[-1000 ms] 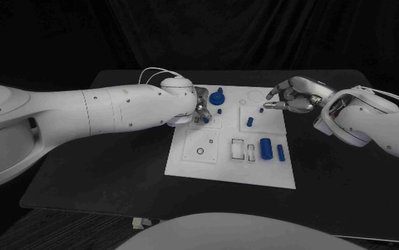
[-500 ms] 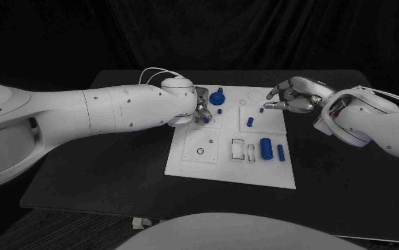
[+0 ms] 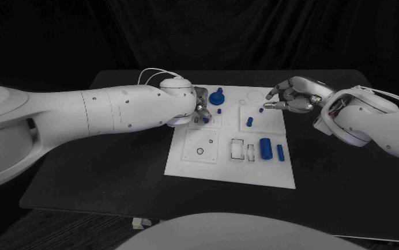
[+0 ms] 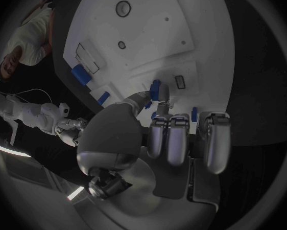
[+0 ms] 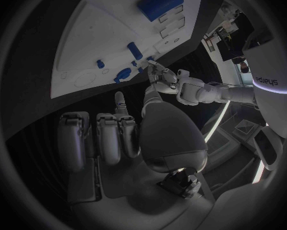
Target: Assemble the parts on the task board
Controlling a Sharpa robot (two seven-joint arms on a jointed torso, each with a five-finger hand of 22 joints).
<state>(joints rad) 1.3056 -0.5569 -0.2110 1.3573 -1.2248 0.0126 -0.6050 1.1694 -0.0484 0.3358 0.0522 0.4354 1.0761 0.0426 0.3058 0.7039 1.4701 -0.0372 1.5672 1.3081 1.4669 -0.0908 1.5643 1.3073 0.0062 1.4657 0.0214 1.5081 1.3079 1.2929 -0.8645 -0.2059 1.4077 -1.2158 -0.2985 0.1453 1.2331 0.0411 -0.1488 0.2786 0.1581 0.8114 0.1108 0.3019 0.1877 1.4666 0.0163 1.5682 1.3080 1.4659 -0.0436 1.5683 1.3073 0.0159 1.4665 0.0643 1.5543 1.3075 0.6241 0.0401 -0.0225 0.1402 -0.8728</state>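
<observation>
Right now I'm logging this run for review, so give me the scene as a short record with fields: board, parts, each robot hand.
board: white task board lying flat on the black table
parts: large blue cylinder and slim blue bar lying at the board's near right; blue knob standing at the far edge
left robot hand: left robot hand over the board's far left, pinching a small blue part
right robot hand: right robot hand above the board's far right, fingers curled, grasp unclear

One task board (image 3: 208, 163), seven blue parts (image 3: 266, 148).
</observation>
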